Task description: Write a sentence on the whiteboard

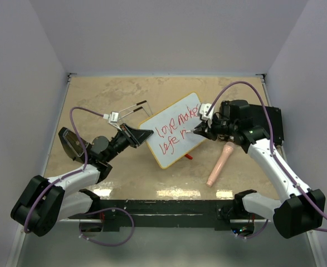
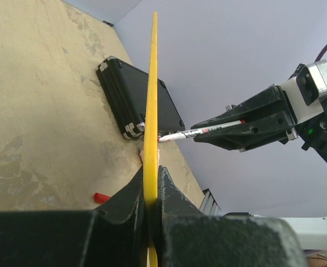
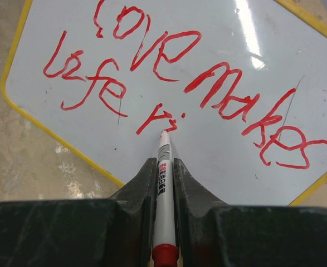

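The whiteboard [image 1: 177,129], white with a yellow rim, is held tilted over the table. My left gripper [image 1: 142,135] is shut on its left edge; in the left wrist view the yellow rim [image 2: 151,100] runs edge-on between the jaws. The red sentence [image 3: 169,72] reads "love makes" and below it "life ri". My right gripper [image 1: 199,131] is shut on a white marker [image 3: 163,189] with a red end. The marker's tip touches the board just after "ri". The marker also shows in the left wrist view [image 2: 199,132].
A black rectangular case [image 1: 263,125] lies at the right, behind my right arm, and shows in the left wrist view [image 2: 131,94]. A pink handle-like object [image 1: 220,164] lies on the table right of the board. A small red cap [image 1: 190,157] lies under the board's lower edge.
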Controlling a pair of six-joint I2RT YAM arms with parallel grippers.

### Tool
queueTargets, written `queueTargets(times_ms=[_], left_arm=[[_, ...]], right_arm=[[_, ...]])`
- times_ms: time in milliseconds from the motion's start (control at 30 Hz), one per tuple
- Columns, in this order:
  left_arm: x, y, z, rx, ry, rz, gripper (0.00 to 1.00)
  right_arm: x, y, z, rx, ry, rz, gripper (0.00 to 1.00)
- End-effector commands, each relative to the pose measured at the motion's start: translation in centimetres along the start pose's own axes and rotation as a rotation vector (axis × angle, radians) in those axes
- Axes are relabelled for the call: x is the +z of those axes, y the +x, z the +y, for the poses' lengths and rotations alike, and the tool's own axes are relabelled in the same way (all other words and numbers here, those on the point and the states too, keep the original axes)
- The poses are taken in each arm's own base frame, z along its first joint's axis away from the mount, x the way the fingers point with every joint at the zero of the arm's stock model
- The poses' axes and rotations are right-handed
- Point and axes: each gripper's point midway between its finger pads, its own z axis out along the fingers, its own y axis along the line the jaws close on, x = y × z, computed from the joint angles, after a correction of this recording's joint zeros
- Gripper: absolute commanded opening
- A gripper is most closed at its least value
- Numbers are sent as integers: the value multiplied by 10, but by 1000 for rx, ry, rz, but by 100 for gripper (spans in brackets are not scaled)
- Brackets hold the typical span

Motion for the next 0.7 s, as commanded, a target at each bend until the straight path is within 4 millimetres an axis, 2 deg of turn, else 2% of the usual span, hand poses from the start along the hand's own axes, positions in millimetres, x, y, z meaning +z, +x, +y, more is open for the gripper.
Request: queueTargets(times_ms=[0, 367, 433, 567, 667], left_arm=[[-1, -31, -50, 48, 184, -113, 0], [-2, -33, -50, 50, 182, -117, 0], [-2, -33, -50, 50, 183, -116, 0], [-1, -32, -50, 51, 180, -114, 0], [-1, -31, -49, 47, 179, -111, 0]], right_arm=[[-3, 0, 12, -39, -69, 0, 0], [-4, 3, 22, -69, -129, 12, 0], [-5, 4, 15, -43, -85, 27, 0], [-8, -6, -7, -26, 49, 4, 0], [-13, -14, -15, -11, 106, -19, 0]])
